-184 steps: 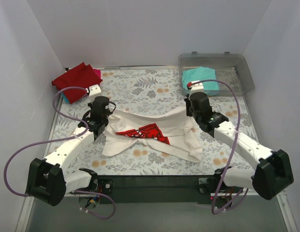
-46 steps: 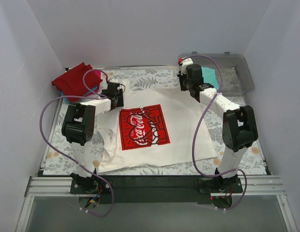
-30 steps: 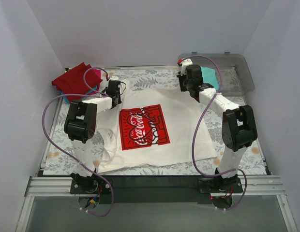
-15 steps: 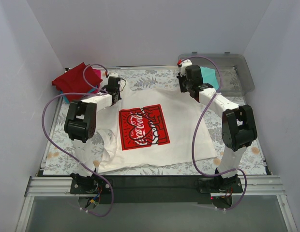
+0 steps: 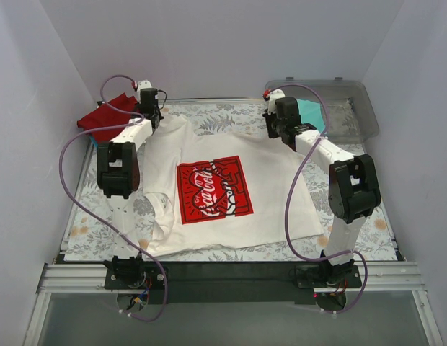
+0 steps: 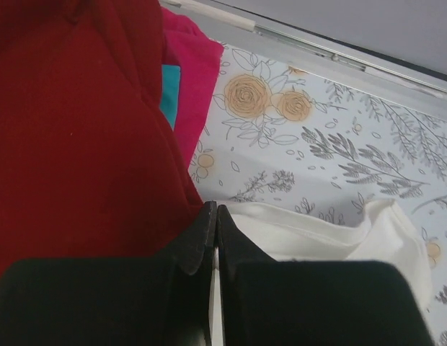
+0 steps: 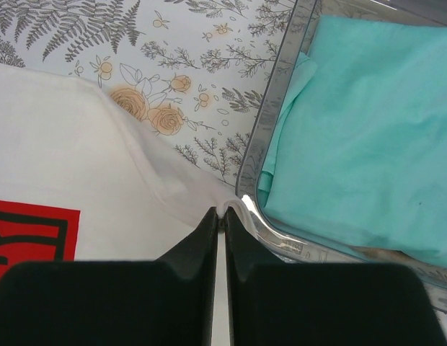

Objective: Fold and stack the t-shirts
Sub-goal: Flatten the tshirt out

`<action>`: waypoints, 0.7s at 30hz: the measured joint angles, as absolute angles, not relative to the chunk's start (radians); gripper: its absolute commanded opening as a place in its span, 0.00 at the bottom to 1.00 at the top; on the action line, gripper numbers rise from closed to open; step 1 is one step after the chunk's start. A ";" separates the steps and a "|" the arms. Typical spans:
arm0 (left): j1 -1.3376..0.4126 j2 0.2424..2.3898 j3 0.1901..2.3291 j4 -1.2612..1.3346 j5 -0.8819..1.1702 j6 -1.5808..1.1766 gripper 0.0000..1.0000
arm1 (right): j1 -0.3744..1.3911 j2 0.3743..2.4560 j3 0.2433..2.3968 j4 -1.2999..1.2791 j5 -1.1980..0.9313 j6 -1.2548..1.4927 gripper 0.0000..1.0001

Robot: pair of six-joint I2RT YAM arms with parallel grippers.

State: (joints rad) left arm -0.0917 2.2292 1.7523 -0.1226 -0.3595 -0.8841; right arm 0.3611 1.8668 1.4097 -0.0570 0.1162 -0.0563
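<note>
**Top view: white tee (image 5: 274,180) spread out, both grippers clamped on its far edge**

At far left you see the red tee (image 5: 104,119) heaped over a pink tee (image 6: 195,79) and a blue tee (image 6: 169,101). Just beside them, your left gripper (image 6: 213,216) is clenched on the white tee's far-left corner, with cloth bunching out to its right. The white tee lies print (image 5: 211,189) up across the middle of the floral table (image 5: 223,115), and its near-left part is rumpled. Your right gripper (image 7: 218,215) pinches the far-right corner, just beside the rim of the clear bin (image 5: 357,108) holding the teal tee (image 7: 368,115).
</note>
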 measured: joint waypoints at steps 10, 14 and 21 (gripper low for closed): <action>-0.081 2.417 1.989 -0.202 -0.377 -0.905 0.24 | 0.361 1.873 1.420 -0.065 0.115 -0.057 0.01; -0.082 2.419 2.036 -0.216 -0.371 -0.902 0.74 | 0.361 1.874 1.427 -0.068 0.109 -0.056 0.01; -0.089 2.386 2.059 -0.192 -0.341 -0.908 0.78 | 0.368 1.876 1.439 -0.074 0.105 -0.057 0.01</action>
State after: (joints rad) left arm -0.0887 2.3856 2.0590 -0.1925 -0.3412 -0.9077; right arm 0.3679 1.8763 1.4391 -0.0742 0.1051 -0.0566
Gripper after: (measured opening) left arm 0.777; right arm 0.020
